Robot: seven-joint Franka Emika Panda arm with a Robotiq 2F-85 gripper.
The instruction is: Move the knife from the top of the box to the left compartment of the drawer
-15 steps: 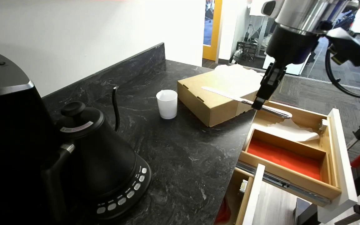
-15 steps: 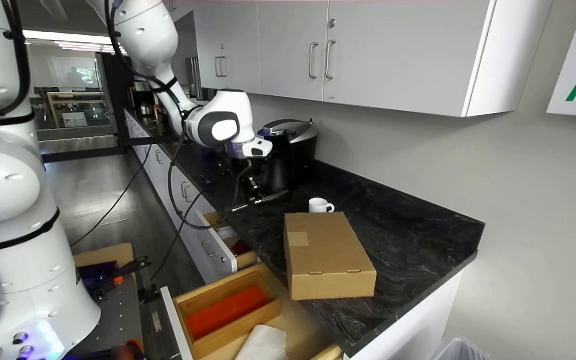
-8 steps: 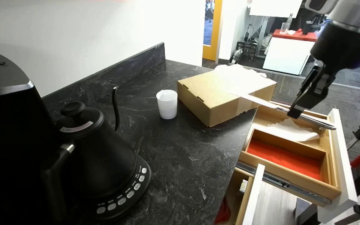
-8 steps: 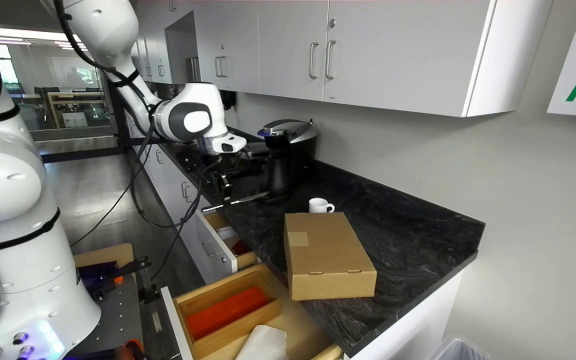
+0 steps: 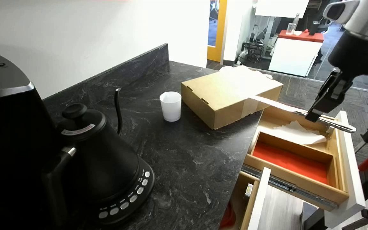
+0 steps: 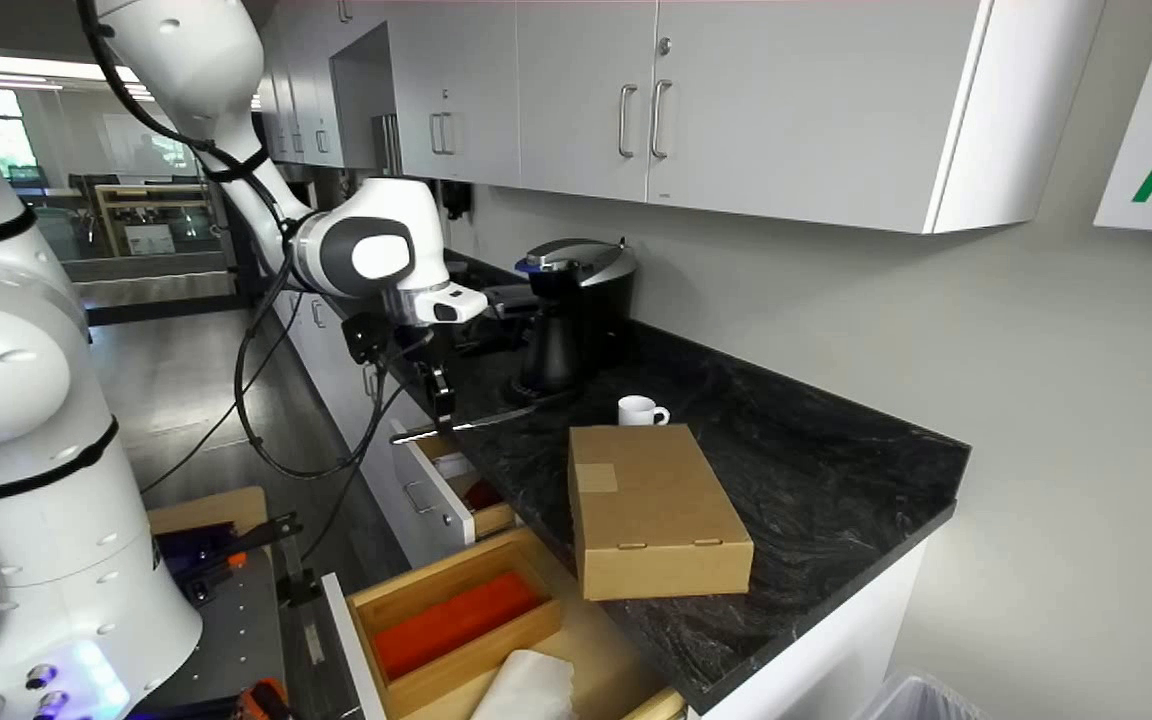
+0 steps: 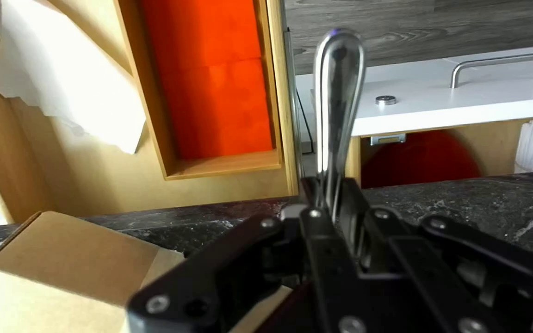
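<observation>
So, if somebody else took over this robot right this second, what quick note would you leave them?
Grip: the gripper is closed around a long silver metal table knife by its handle, up in the air.
Things: the flat brown cardboard box lies on the black marbled counter; the light wooden drawer is pulled open, a white paper-like sheet lying beside its compartment with a red-orange floor.
Done: the knife is off the box.
To do: lower it into the drawer's left compartment, probably the red-orange one (check which is meant), then let go.
</observation>
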